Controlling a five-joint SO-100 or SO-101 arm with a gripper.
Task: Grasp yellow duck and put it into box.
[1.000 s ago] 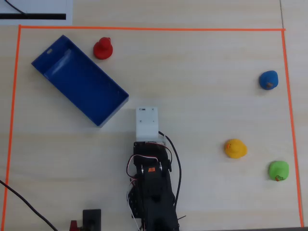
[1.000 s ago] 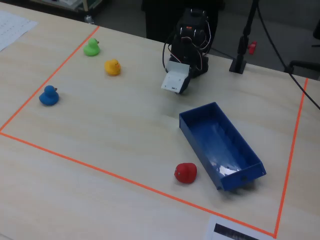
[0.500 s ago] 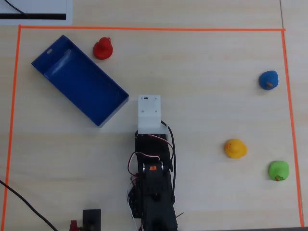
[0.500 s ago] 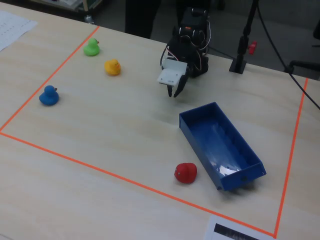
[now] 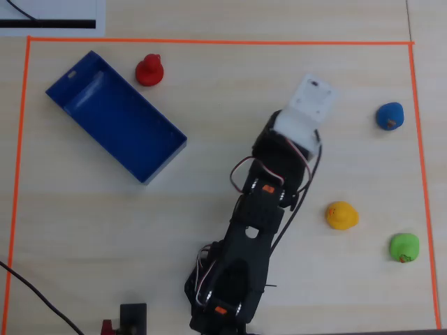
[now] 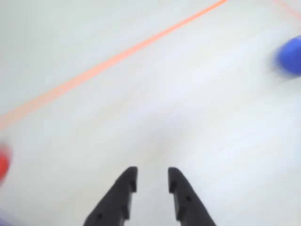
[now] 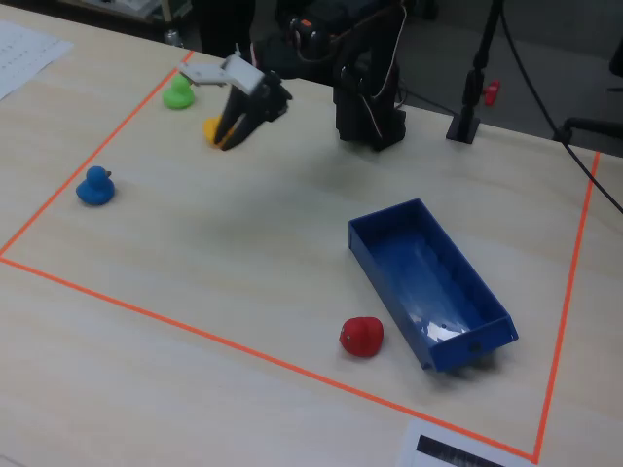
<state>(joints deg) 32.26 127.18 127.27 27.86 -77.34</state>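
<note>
Gripper (image 6: 150, 181) first: its two black fingers stand a small way apart in the wrist view, with only bare table between them, so it is open and empty. That view is smeared, so little else in it is sure.

Taking the overhead view from left to right, with the yellow duck as the landmark: the blue box (image 5: 112, 118) lies far to the left of the duck and higher in the picture, set at a slant and empty. A red duck (image 5: 149, 70) sits just beside the box's upper long wall. The arm (image 5: 258, 230) rises from the bottom edge and leans up and to the right, its white wrist end up and to the left of the duck and not over it. The yellow duck (image 5: 341, 215) stands alone on the table, near the arm's right side, with clear table all around it. A blue duck (image 5: 390, 116) is well above it and further right; a green duck (image 5: 404, 247) is near it, lower right.

In the fixed view the yellow duck (image 7: 211, 128) is half hidden behind the fingers.

The duck looks like a small hollow rubber toy, so probably light, soft and a little springy. Its rounded, smooth skin could squirt out of a shallow pinch. The best hold is likely low across the plump body, one finger on each flank, rather than on the head or beak. A gentle squeeze should be enough.
</note>
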